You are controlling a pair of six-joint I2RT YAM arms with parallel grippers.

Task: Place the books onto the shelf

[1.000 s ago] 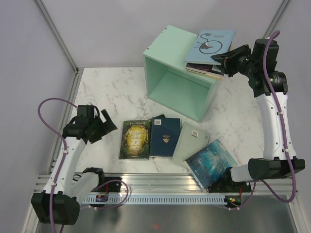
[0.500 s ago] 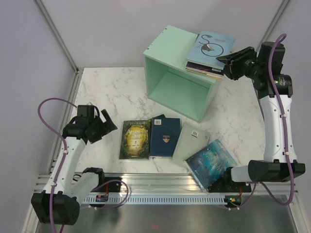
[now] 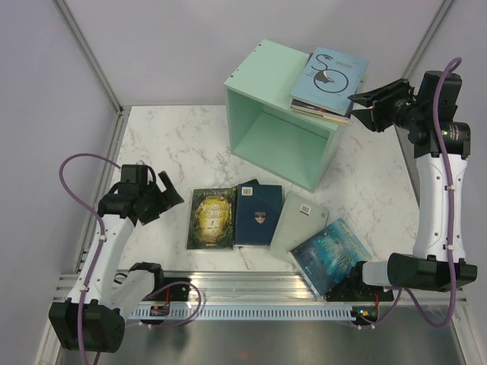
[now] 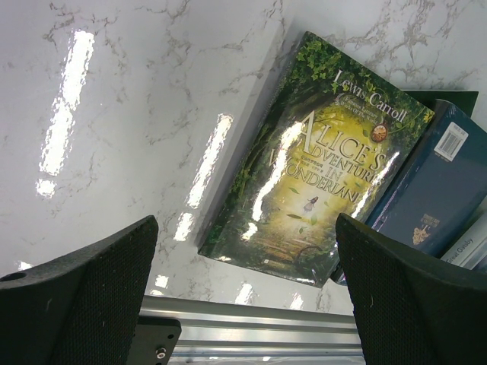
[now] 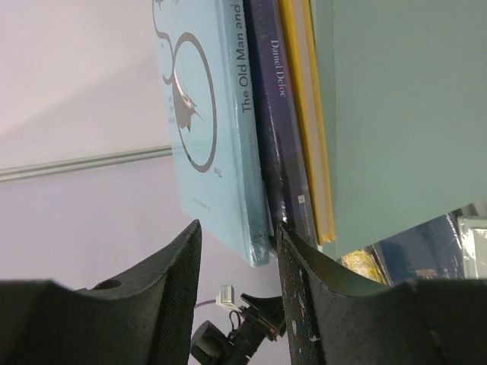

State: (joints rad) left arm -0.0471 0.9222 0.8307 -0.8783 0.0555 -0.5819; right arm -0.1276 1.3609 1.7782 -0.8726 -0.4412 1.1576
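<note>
Top external: both arms are being shown from above.
Shelf (image 3: 262,72): is being seen at the far side of the marble table (image 3: 175,144), with its open face turned toward the arm bases.
Light blue book (image 3: 329,72): is being carried on the shelf's top at the right edge, uppermost of a small stack.
Right gripper (image 3: 355,109): is being held just beside that stack with its jaws parted and nothing grasped.
Near row: the green-gold book (image 3: 212,219), navy book (image 3: 259,214), pale mint book (image 3: 299,220) and icy blue book (image 3: 329,255) are being left flat on the table, side by side.
Left gripper (image 3: 167,204): is being held spread wide, left of the row.

Left wrist: the left gripper (image 4: 243,228) is being shown released and empty above the table.
Green-gold book (image 4: 319,182): is being framed between the fingers, with the navy book (image 4: 434,190) touching its right edge.

Right wrist: the right gripper (image 5: 236,232) is being shown parted, with nothing clamped.
Stack: the light blue book (image 5: 205,114), a dark book (image 5: 278,114) and a yellow book (image 5: 304,114) are being seen edge-on against the shelf (image 5: 396,106).
</note>
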